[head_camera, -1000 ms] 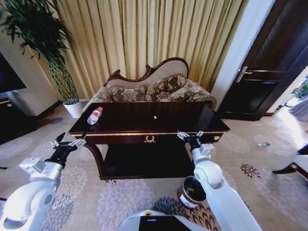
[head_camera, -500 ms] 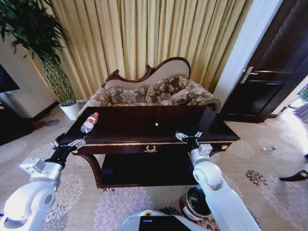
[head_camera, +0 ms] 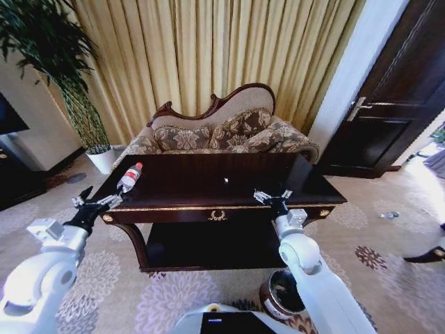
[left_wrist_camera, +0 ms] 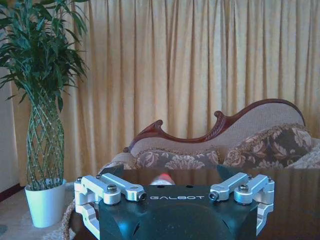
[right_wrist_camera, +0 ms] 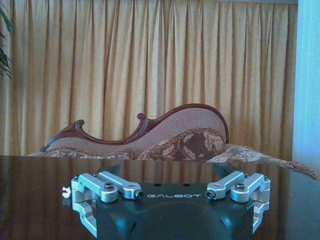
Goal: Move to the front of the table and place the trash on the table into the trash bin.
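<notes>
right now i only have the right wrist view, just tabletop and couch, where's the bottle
observer: the plastic bottle lies on its side at the left end of the table, with its red cap pointing away from the robot.
operator: ok and the bin, can't see the floor at all
observer: the trash bin stands on the carpet near the table's front right, under the right arm.
</notes>
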Motion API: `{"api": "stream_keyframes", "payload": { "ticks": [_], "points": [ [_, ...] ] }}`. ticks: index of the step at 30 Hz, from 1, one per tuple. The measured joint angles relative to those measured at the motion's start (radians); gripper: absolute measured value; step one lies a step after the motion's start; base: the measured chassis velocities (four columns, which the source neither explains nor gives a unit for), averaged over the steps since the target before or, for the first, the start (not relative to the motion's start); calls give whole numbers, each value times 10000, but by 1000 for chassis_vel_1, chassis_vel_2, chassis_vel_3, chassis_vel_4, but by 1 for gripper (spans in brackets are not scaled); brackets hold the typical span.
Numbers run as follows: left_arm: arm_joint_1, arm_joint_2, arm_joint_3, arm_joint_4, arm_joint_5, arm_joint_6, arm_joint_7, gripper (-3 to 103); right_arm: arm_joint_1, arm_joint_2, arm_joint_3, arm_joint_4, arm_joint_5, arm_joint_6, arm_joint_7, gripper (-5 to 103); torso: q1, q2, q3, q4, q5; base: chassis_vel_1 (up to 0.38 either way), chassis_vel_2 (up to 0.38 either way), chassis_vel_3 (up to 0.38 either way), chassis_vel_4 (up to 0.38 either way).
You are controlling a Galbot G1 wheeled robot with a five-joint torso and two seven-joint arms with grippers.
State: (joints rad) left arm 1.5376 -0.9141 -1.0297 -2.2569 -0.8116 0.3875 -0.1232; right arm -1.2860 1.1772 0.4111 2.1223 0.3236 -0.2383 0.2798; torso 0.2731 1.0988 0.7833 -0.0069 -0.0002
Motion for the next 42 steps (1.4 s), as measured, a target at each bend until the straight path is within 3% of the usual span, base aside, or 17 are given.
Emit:
{"api": "stream_keyframes", "payload": {
  "ticks": [1,3,11,14,18,27,30,35,37,42],
  "points": [
    [0,0,0,0,0,0,0,100,0,0,0,0,0,0,0,100,0,0,0,0,0,0,0,0,0],
    [-508,647,-59,351,-721,415,-421,100,-48,-57,55,-10,6,3,-6,100,-1,1,0,-2,3,0,0,0,0],
    [-1268,1721,-15,1618,-2195,1209,-645,100,-56,-75,77,-140,6,24,-24,100,1,0,1,0,0,0,0,0,0],
    [-1602,2029,-34,2000,-2381,1808,12,100,-27,-66,24,-236,1,26,-46,100,0,0,0,0,0,0,0,0,0],
    [-1970,2174,131,2250,-2420,2105,281,100,41,-62,-41,-299,-5,27,-47,100,0,0,0,0,2,0,0,0,0],
    [-4295,2826,1831,3851,-2207,2425,295,100,216,-123,-180,-460,-8,25,-48,100,0,-1,1,-3,0,0,0,0,0],
    [-5588,3107,3002,4624,-1862,2424,126,100,350,-139,-218,-546,-1,18,-32,100,1,-1,1,-2,3,0,0,0,0],
    [-6306,3113,3914,4970,-1736,2534,-55,100,401,-157,-219,-589,28,11,-6,100,1,-1,1,1,0,0,0,0,0],
    [-6867,2979,4699,5192,-1737,2848,-459,100,411,-193,-178,-637,42,9,6,100,1,-1,1,0,1,0,0,0,0],
    [-7372,2831,5345,5460,-1754,3130,-721,100,437,-224,-131,-700,64,9,20,100,1,-1,1,-3,3,0,0,0,0]
  ]
}}
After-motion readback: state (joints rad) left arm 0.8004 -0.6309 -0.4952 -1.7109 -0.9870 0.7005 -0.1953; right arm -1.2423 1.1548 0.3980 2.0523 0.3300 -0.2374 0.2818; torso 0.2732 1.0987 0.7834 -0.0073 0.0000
